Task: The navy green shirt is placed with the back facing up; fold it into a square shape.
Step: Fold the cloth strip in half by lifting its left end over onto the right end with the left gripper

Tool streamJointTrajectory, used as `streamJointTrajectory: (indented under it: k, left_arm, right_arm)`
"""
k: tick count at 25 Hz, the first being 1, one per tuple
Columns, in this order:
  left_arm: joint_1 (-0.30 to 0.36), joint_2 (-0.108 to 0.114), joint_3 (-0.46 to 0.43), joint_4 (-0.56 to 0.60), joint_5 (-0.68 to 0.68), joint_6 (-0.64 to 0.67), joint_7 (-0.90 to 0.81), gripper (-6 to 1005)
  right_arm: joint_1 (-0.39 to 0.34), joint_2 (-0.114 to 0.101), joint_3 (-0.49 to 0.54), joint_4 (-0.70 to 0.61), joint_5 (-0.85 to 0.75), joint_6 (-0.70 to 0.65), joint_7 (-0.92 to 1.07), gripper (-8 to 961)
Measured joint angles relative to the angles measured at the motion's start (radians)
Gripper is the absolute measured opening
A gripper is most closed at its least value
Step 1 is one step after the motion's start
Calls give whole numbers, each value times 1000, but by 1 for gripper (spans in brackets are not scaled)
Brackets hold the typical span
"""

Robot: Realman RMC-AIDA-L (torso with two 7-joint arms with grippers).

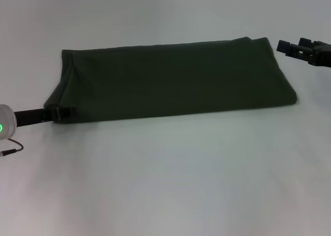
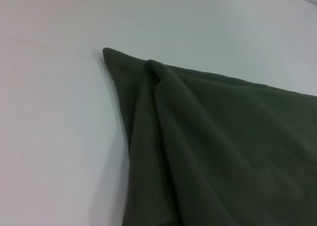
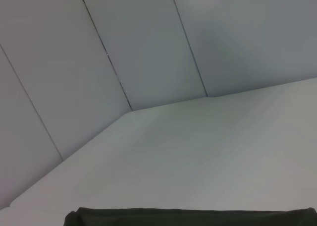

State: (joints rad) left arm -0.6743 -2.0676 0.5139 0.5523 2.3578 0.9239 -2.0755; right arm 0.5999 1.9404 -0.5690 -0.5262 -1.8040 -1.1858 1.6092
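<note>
Dark olive-green soft fabric shirt (image 1: 170,80) on white table (image 1: 170,184): folded to long band, not yet square | left gripper (image 1: 62,113) at shirt's near-left corner, finger state unclear | right gripper (image 1: 289,47) beside far-right corner, finger state unclear.

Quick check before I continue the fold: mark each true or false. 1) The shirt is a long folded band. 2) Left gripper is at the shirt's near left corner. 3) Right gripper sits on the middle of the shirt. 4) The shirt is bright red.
1) True: the navy green shirt lies as a long folded band on the white table.
2) True: the left gripper is at its near left corner.
3) False: the right gripper is beside the far right corner, off the fabric.
4) False: it is dark olive green.
</note>
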Motion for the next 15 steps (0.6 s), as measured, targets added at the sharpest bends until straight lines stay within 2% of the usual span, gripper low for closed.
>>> streamJointTrajectory:
  k: [5,15]
  left_arm:
    - [-3,1,-1,0,21,-11,-15,425]
    - [-7,8,-6,2,56,-33,-66,310]
  right_arm:
    - [1,0,0,0,0,5,0,944]
    - [3,0,-3,0,-1,9,0,945]
